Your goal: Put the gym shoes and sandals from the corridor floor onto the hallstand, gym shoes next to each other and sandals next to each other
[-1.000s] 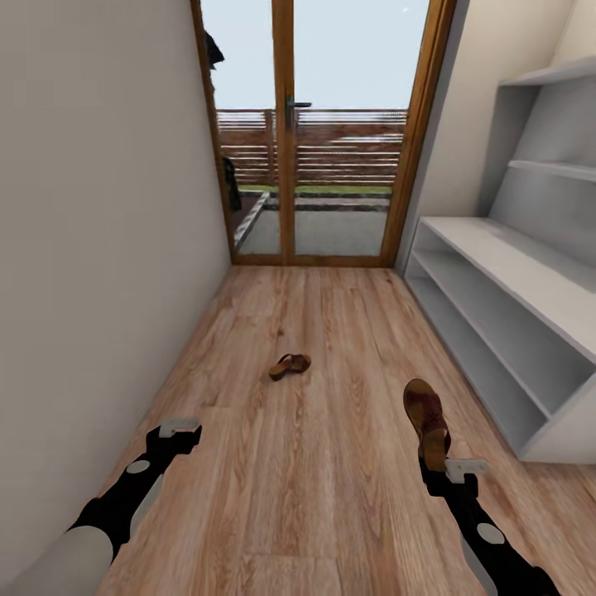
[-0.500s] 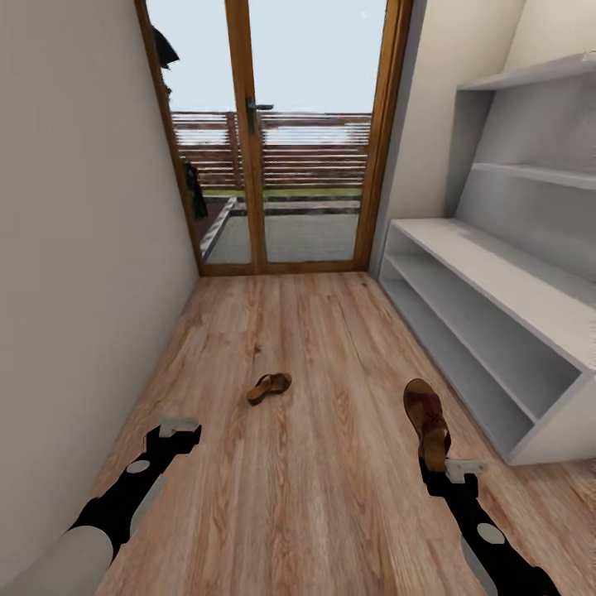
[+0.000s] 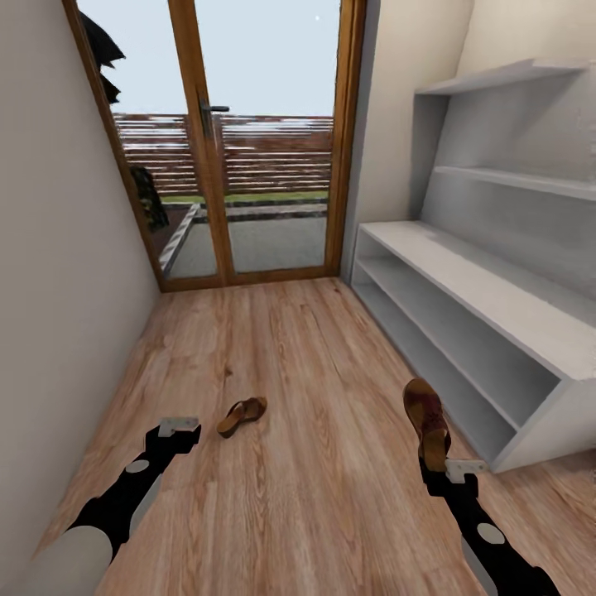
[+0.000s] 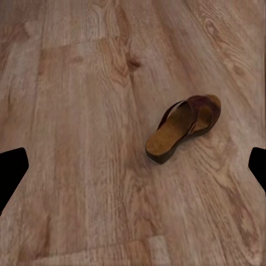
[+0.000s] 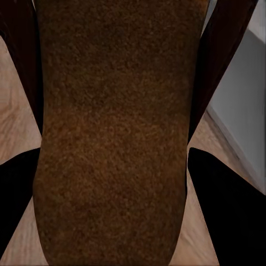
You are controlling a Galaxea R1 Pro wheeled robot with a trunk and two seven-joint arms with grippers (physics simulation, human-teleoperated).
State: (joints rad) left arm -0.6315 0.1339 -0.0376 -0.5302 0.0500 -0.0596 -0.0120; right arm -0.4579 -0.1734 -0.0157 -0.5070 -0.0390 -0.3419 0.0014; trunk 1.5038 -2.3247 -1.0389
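Head view: right hand held low and forward, clamping one sandal roughly level by its heel end, toe forward, just beside the hallstand near corner. Left hand empty, low over the corridor floor; its fingers' spread cannot be told here. Second sandal lies on the planks near it. Glass door closes the corridor end; wall at left.

Left wrist view: fingertips wide apart, second sandal on bare planks ahead.

Right wrist view: brown footbed pinched between dark fingers.
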